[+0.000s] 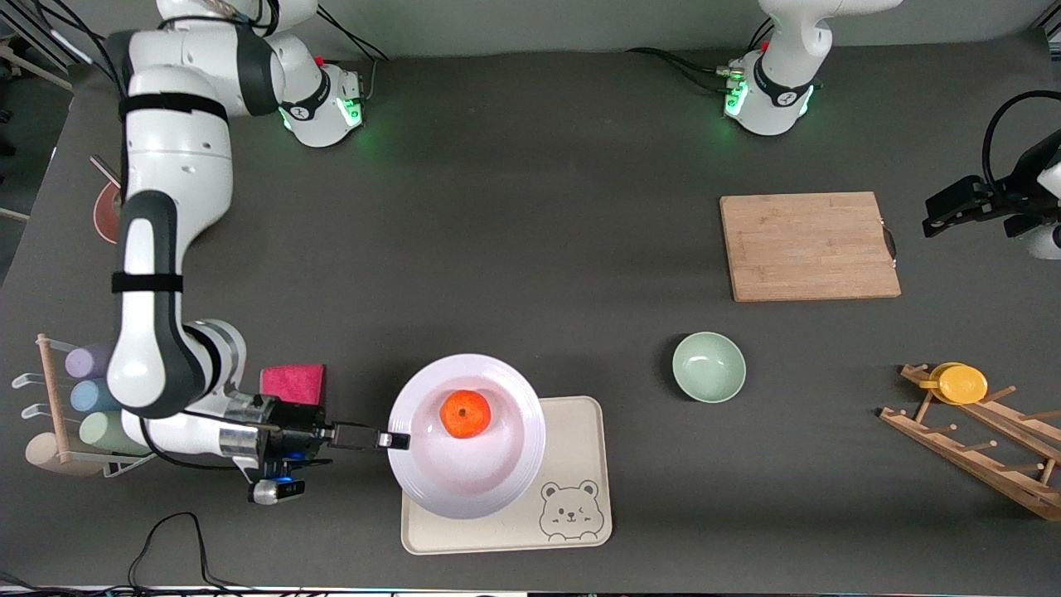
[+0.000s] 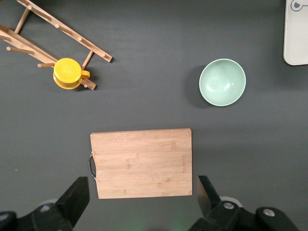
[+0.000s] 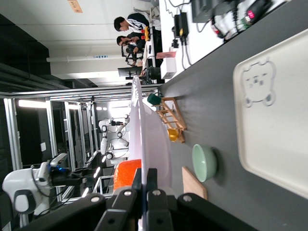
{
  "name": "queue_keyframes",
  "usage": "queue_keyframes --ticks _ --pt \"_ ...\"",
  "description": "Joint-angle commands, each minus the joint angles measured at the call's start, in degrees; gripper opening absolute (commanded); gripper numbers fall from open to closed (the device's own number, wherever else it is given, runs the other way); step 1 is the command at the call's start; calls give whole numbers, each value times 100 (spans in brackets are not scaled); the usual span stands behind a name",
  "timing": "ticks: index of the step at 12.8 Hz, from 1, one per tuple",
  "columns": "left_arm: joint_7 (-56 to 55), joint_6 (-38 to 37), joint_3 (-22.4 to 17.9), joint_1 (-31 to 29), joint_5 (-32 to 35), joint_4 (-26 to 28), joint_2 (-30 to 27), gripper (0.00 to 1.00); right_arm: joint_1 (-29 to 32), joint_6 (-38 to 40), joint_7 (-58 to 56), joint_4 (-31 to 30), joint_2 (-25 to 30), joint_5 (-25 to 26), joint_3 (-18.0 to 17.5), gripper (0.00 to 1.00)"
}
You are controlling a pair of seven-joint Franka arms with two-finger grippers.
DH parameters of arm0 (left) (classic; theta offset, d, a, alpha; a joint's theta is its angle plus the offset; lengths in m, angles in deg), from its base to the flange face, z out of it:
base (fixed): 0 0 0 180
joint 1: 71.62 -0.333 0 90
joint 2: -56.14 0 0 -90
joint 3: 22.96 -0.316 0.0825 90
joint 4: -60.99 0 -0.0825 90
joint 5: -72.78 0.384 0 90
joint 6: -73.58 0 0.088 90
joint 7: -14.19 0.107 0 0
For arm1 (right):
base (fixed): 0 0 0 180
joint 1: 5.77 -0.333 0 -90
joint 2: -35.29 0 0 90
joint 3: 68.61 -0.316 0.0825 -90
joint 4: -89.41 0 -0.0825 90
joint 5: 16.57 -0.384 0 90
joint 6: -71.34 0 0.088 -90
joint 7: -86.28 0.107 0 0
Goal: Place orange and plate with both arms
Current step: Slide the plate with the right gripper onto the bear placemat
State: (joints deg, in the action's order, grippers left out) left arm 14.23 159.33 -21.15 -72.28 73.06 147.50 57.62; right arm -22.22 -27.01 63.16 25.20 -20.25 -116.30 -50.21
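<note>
The white plate (image 1: 467, 435) hangs in the air over the cream bear tray (image 1: 572, 477), with the orange (image 1: 465, 414) resting in its well. My right gripper (image 1: 396, 440) is shut on the plate's rim at the edge toward the right arm's end. In the right wrist view the fingers pinch the thin plate rim (image 3: 144, 144) and the orange (image 3: 126, 174) shows beside them. My left gripper (image 1: 953, 207) waits high up past the left arm's end of the cutting board, open and empty; its fingers (image 2: 77, 195) spread wide in the left wrist view.
A wooden cutting board (image 1: 808, 245) lies toward the left arm's end, with a pale green bowl (image 1: 709, 366) nearer the camera. A wooden rack with a yellow cup (image 1: 961, 383) stands at that end. A pink sponge (image 1: 293, 383) and a cup rack (image 1: 79, 398) sit by the right arm.
</note>
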Motion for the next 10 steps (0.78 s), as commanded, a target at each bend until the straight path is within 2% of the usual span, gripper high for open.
queue_keyframes --ticks 1,4,5,8,10 --pt "101 -102 4 -13 -36 -12 -51 100 125 -183 98 803 -597 -126 -74 0" --pt "101 -111 4 -13 -36 -12 -51 100 213 -542 -392 1217 -1221 -126 -266 0" --pt "92 -111 4 -4 -36 -12 -51 100 213 -693 -612 1218 -1336 -117 -372 0" --pt "66 -111 4 13 -36 -12 -51 100 178 -738 -816 1227 -1600 -117 -399 0" --pt "66 -111 4 13 -36 -12 -51 100 177 -1009 -1394 1253 -1793 -117 -495 0"
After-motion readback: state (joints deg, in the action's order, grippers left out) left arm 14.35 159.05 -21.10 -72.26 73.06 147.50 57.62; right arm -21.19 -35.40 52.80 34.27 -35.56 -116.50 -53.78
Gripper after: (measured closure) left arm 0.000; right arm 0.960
